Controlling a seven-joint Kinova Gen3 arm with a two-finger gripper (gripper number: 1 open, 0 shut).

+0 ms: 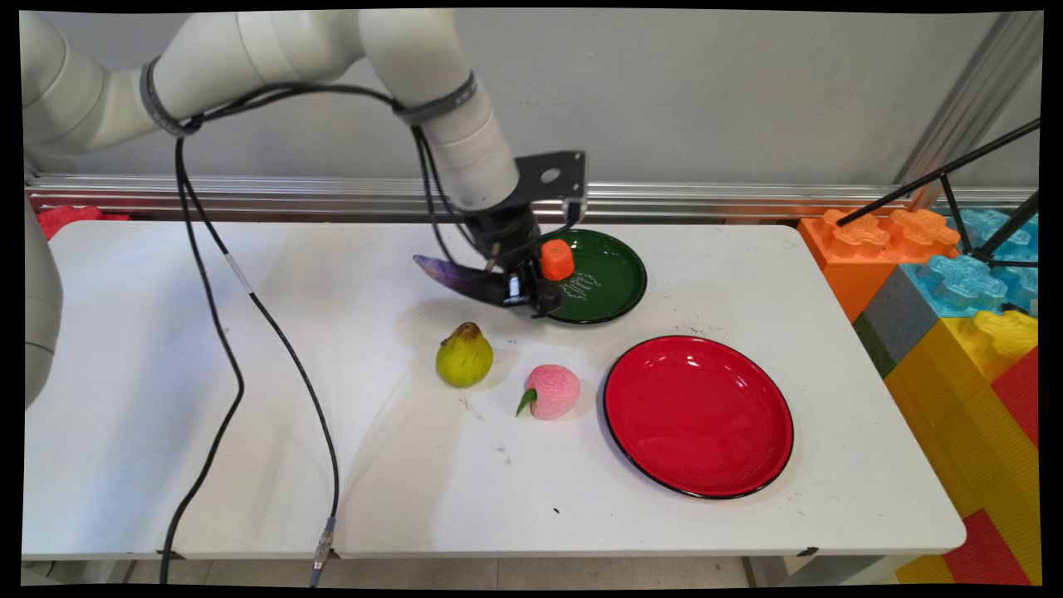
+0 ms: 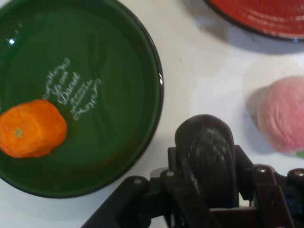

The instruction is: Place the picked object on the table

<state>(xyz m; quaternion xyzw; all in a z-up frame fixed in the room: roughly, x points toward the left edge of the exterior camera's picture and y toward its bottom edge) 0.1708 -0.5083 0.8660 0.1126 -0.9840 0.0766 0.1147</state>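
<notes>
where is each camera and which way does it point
Main view: fixed above the table's near side, looking down across it to the wall; shows the arm and the gripper shut on an eggplant.
Hand view: on the hand, looking along the gripper down at the table; linkage and eggplant show.
Shared: green plate, orange piece, peach, red plate.

arm: reaches in from upper left, wrist angled down | gripper [image 1: 531, 292]: low, fingers clamped on dark object
</notes>
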